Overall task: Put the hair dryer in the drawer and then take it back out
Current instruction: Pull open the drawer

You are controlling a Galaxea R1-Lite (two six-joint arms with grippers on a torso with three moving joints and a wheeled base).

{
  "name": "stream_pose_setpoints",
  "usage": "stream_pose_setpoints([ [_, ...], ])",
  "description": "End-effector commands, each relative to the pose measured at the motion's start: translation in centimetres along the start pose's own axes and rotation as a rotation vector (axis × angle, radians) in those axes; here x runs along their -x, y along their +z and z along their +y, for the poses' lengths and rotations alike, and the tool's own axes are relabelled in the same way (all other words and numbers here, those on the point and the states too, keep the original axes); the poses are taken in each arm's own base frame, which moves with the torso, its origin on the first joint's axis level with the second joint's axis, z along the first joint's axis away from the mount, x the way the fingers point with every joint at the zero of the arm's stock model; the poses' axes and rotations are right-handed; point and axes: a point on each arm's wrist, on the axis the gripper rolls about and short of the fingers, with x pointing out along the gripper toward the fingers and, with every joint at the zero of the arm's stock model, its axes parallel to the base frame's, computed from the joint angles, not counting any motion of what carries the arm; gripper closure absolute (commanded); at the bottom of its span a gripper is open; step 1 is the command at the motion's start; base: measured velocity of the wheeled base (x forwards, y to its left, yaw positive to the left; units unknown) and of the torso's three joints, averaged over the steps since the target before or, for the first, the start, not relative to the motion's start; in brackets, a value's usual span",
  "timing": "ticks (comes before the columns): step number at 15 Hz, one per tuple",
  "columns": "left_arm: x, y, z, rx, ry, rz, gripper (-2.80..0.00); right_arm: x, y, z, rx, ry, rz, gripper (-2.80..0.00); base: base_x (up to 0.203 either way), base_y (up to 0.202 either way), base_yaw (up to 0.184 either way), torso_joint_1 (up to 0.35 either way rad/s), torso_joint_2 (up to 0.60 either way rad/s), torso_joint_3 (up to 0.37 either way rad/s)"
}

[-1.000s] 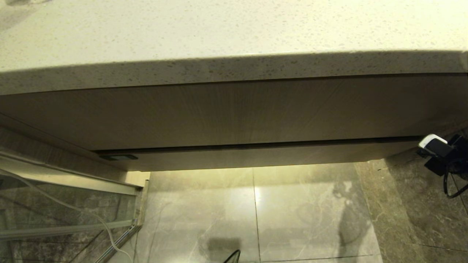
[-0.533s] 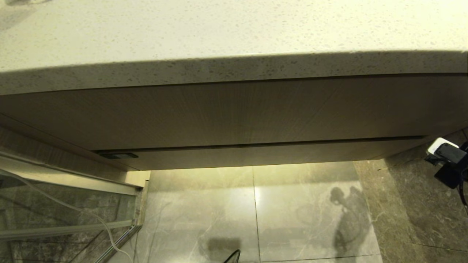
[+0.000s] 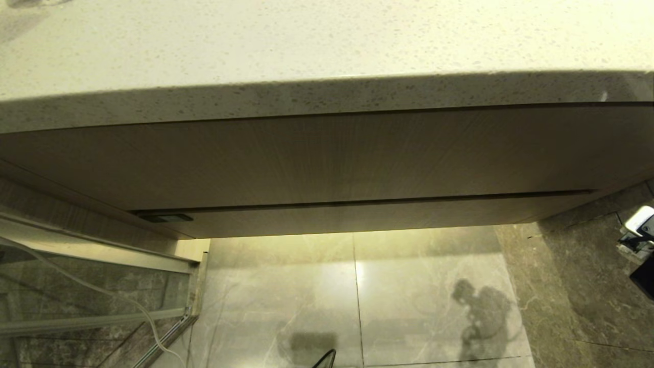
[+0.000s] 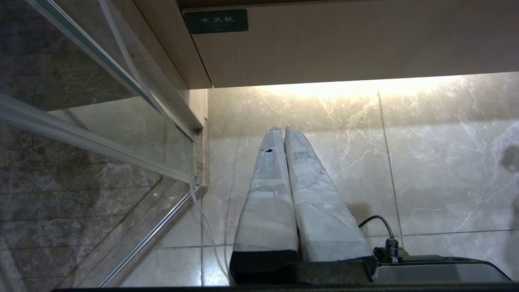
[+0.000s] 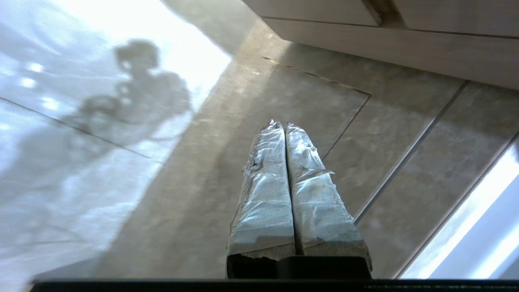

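Note:
The drawer (image 3: 357, 217) is pushed in; only its narrow wood-grain front shows, under the taller panel, with a small dark label (image 3: 166, 218) at its left end. That front (image 4: 344, 44) and label (image 4: 215, 21) also appear in the left wrist view. The hair dryer is out of view. At the right edge of the head view, part of my right arm (image 3: 638, 232) hangs below the drawer's right end. My right gripper (image 5: 282, 123) is shut and empty over the floor. The left gripper (image 4: 282, 129) is shut too, parked above the tiles.
A speckled stone countertop (image 3: 306, 41) overhangs the tall wood-grain panel (image 3: 327, 158). A glass partition with a metal frame (image 3: 76, 286) stands at the left, with a thin white tube (image 3: 145, 314) running along it. Marble floor tiles (image 3: 409, 286) lie below the cabinet.
My right arm has drawn away from the drawer's right end, moving down and toward the right edge of the head view. Its shadow on the floor has slid lower.

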Motion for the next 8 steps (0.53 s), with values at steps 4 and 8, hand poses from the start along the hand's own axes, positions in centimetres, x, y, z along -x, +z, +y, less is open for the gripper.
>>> stream_pose_setpoints([
  [4, 0.0, 0.0, 0.0, 0.001, 0.000, 0.000, 0.00, 9.6, 3.7, 3.2, -0.038, -0.027, -0.228, 0.00, 0.000, 0.000, 0.000, 0.000, 0.00, 0.000],
  [8, 0.0, 0.0, 0.0, 0.000, 0.000, 0.000, 0.00, 13.1, 4.7, 5.8, 0.080, 0.070, -0.439, 0.00, 0.000, 0.000, 0.000, 0.000, 0.00, 0.000],
])
